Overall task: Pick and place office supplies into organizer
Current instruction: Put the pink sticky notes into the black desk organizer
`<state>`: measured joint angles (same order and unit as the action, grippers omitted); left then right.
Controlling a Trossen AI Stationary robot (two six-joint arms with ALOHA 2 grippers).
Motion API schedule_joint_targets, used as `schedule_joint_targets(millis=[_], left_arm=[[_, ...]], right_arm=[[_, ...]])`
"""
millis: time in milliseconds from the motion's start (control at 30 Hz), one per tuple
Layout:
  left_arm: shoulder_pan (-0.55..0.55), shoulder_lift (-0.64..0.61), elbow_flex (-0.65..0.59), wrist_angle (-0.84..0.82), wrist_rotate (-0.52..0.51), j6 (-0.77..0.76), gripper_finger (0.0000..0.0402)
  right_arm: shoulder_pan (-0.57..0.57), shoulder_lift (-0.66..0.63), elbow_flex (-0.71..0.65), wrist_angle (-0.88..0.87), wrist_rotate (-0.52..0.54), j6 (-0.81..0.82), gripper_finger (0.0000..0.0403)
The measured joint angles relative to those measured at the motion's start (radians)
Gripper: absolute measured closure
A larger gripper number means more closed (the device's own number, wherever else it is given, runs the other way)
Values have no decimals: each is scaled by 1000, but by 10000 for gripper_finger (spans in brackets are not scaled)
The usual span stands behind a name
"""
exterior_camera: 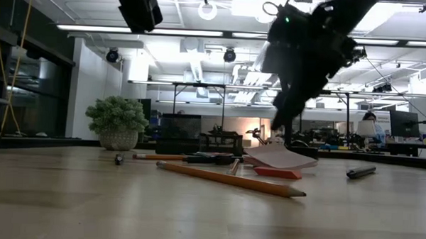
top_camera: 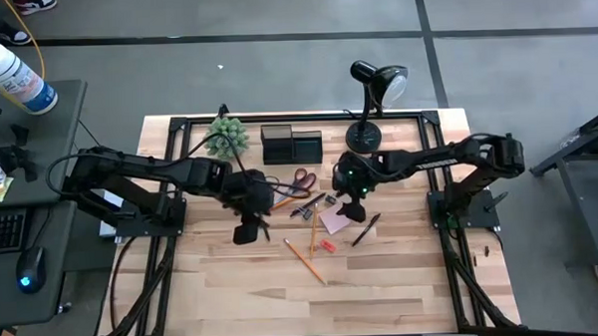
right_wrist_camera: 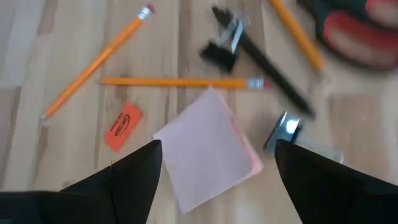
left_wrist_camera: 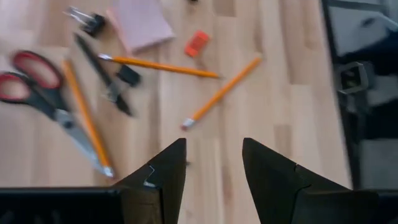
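right claw [right_wrist_camera: 214, 165] over sticky-note pad [right_wrist_camera: 208, 146]

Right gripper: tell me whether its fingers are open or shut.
Open. In the right wrist view, the right gripper hovers above the pink sticky-note pad with its two dark fingers spread wide, and the pad shows in the gap between them.
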<state>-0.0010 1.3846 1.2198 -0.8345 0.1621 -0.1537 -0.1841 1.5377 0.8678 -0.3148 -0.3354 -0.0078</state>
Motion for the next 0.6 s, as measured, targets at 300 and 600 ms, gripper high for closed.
schedule_joint_targets(millis=[300, 600], left_arm=[[-28, 0, 0, -152, 33, -9, 254], [-80, -1, 0, -165, -20, 25, 254]], right_arm=[[-15, 131, 138, -200, 8, -233, 98], [-19, 268, 252, -296, -16, -285, 98]])
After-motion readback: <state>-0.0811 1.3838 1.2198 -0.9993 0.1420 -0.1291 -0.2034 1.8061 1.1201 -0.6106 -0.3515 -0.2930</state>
